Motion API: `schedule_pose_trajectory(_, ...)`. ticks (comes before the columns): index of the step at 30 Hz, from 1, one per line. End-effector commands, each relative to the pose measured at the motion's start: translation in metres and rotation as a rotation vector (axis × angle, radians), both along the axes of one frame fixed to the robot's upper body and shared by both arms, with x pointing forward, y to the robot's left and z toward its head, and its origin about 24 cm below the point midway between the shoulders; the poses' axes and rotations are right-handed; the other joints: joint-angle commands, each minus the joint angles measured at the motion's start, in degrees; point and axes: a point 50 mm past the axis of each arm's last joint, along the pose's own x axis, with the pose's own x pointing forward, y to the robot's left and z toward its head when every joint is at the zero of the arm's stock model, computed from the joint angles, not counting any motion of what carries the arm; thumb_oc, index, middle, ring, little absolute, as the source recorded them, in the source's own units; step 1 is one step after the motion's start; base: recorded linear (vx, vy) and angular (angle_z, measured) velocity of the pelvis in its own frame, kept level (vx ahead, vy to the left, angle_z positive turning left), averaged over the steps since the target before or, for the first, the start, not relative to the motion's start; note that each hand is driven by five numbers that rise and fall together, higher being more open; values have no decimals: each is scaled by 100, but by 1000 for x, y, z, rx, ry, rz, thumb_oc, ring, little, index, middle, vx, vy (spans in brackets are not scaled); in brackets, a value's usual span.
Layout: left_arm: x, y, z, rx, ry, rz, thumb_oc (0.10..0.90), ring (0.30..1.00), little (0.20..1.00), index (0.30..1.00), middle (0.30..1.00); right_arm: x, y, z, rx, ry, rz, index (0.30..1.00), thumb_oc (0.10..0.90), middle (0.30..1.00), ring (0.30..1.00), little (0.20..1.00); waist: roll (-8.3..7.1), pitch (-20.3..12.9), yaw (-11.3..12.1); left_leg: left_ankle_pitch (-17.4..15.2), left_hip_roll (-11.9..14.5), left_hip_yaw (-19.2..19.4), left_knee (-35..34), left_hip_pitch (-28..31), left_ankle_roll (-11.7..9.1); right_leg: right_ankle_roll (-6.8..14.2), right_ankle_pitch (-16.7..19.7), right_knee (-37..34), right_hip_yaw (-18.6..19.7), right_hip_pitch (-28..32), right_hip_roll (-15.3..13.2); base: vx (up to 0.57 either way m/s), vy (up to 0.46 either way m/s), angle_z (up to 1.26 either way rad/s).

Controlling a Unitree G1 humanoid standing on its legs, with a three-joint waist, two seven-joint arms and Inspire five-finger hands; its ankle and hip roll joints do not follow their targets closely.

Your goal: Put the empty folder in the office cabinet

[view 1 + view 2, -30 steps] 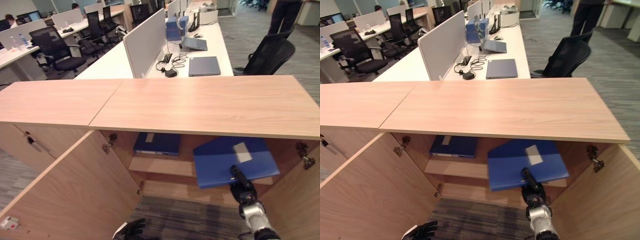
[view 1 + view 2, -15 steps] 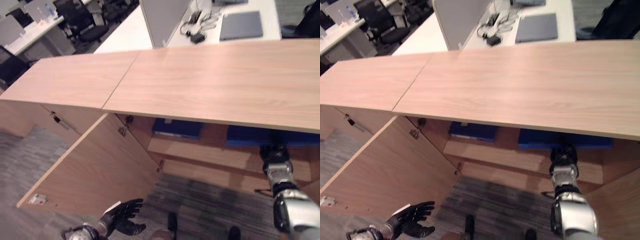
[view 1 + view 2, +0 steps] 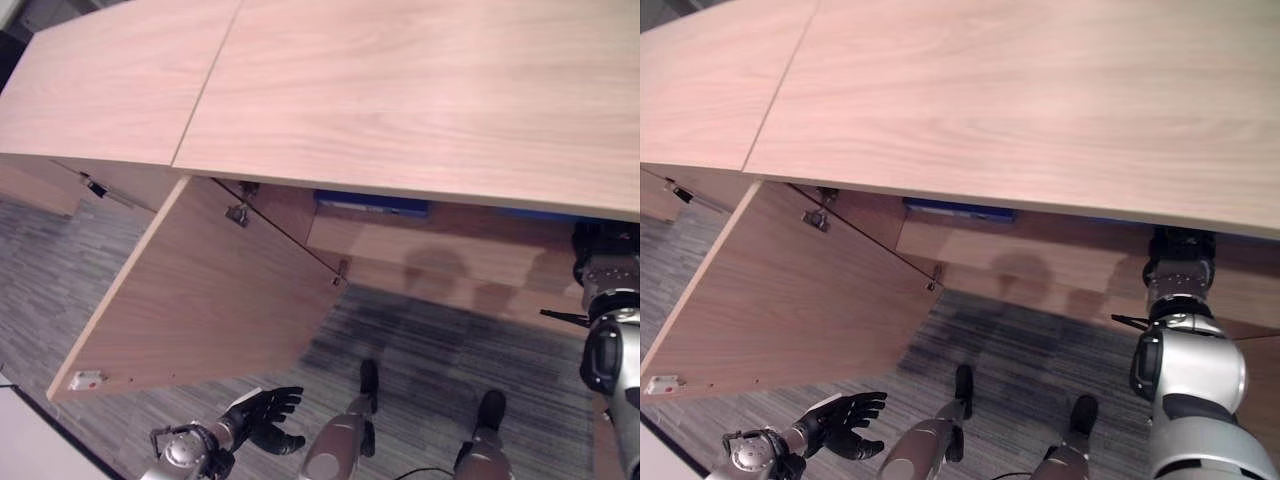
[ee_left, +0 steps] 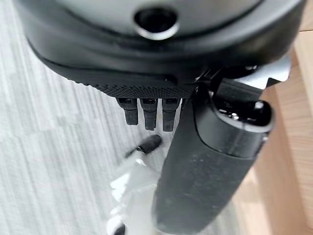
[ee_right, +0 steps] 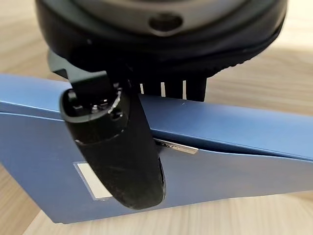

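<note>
The blue folder (image 5: 225, 152) lies flat over the wooden shelf inside the cabinet. My right hand (image 5: 117, 142) is shut on it, thumb pressed on the cover and fingers tucked behind its near edge. In the eye views that hand (image 3: 1180, 250) reaches in under the cabinet top (image 3: 420, 90), which hides most of the folder. My left hand (image 3: 262, 415) hangs low over the carpet in front of the open left door (image 3: 210, 300), fingers spread and holding nothing.
A second blue folder (image 3: 372, 204) lies on the shelf (image 3: 450, 250) further left, just under the top's edge. The left door swings out over the grey carpet (image 3: 440, 340). A closed neighbouring cabinet (image 3: 100, 80) adjoins on the left.
The camera has tilted down, so the desks are out of view. The folder, tilted out of the opening a second ago, now lies in under the top with my right hand on it.
</note>
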Motion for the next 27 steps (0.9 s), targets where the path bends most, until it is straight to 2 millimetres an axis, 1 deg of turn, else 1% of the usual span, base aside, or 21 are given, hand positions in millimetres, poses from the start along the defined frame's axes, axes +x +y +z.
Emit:
schedule_pose_trajectory(1,20,12,23,28,-130,6,800,900,900,900,900,-2,-15,90,-206,-179,-58,900,800,900,900,900,-138,-205,75,-1369,332,65,1782,-602,-443,188,-1252,1534,824,-950,-135,43,7,14)
schedule_pose_trajectory(3,20,13,25,31,-135,7,800,900,900,900,900,-4,-18,96,-229,-165,-69,900,800,900,900,900,-111,-206,91,-1403,315,56,1866,-710,-440,188,-1293,1644,835,-1073,-163,11,2,20)
schedule_pose_trajectory(5,24,15,31,23,-164,23,800,900,900,900,900,-9,-23,112,-281,-146,-94,900,800,900,900,900,-35,-147,85,-1434,277,3,2026,-942,-448,204,-1311,1967,901,-1413,-203,-13,12,15)
schedule_pose_trajectory(7,24,13,35,-5,-183,40,800,900,900,900,900,-13,-26,121,-328,-118,-106,900,800,900,900,900,-23,-164,79,-1506,229,-24,2142,-1108,-427,183,-1384,2140,980,-1636,-222,-9,-6,15)
schedule_pose_trajectory(9,24,10,39,-13,-191,16,800,900,900,900,900,-14,-28,124,-343,-90,-106,900,800,900,900,900,-1,-109,63,-1546,210,-92,2282,-1280,-431,161,-1429,2307,1015,-1815,-210,-1,-18,9)
schedule_pose_trajectory(10,24,10,39,-13,-191,16,800,900,900,900,900,-14,-28,125,-344,-89,-106,900,800,900,900,900,-1,-115,64,-1549,209,-91,2287,-1290,-432,161,-1434,2319,1019,-1831,-212,7,-14,9)
schedule_pose_trajectory(11,22,5,39,-12,-194,-17,800,900,900,900,900,-11,-25,121,-341,-56,-95,900,800,900,900,900,-3,-112,58,-1568,191,-110,2237,-1266,-406,154,-1437,2304,1047,-1868,-164,9,-3,7)
schedule_pose_trajectory(14,23,3,41,-18,-201,-19,800,900,900,900,900,-10,-24,123,-334,-36,-96,900,800,900,900,900,-17,-75,60,-1535,183,-109,2190,-1269,-397,147,-1402,2263,1034,-1875,-122,-18,-12,-4)
schedule_pose_trajectory(15,21,-1,41,-22,-203,-23,800,900,900,900,900,-11,-25,115,-321,18,-97,900,800,900,900,900,-43,-64,27,-1530,167,-119,2117,-1210,-389,142,-1385,2196,1022,-1814,-95,-29,-20,-6)
schedule_pose_trajectory(17,21,-2,41,-20,-199,-31,800,900,900,900,900,-11,-26,112,-309,48,-98,900,800,900,900,900,-49,-53,9,-1505,174,-108,2033,-1144,-395,148,-1371,2159,999,-1752,-92,-10,-2,-2)
schedule_pose_trajectory(19,22,-6,43,-19,-211,-38,800,900,900,900,900,-15,-32,91,-245,163,-106,900,800,900,900,900,-58,-58,-17,-1452,182,-81,1770,-864,-407,147,-1349,1956,935,-1497,-69,0,0,0)
schedule_pose_trajectory(22,21,-10,40,-21,-207,-30,800,900,900,900,900,-18,-34,74,-196,256,-104,900,800,900,900,900,-86,-49,-37,-1409,190,-93,1610,-653,-422,146,-1314,1756,864,-1219,-55,-12,-5,3)
schedule_pose_trajectory(23,18,-8,28,15,-164,-18,800,900,900,900,900,-19,-33,60,-167,305,-97,900,800,900,900,900,-142,-71,-100,-1388,215,-86,1530,-539,-436,156,-1292,1638,841,-1067,-32,-7,-1,7)
schedule_pose_trajectory(24,20,-8,25,35,-164,-20,800,900,900,900,900,-19,-33,55,-148,329,-106,900,800,900,900,900,-137,-52,-96,-1366,226,-99,1455,-433,-433,148,-1267,1527,803,-922,-33,11,2,4)
schedule_pose_trajectory(25,22,-10,21,60,-168,-27,800,900,900,900,900,-19,-30,42,-119,364,-95,900,800,900,900,900,-148,-77,-106,-1347,247,-88,1391,-344,-429,143,-1261,1435,773,-792,-11,0,0,0)
schedule_pose_trajectory(27,22,-14,17,79,-163,-35,800,900,900,900,900,-20,-28,30,-86,414,-92,900,800,900,900,900,-196,-115,-109,-1321,269,-107,1287,-185,-434,142,-1212,1254,710,-555,-4,-14,-9,2)
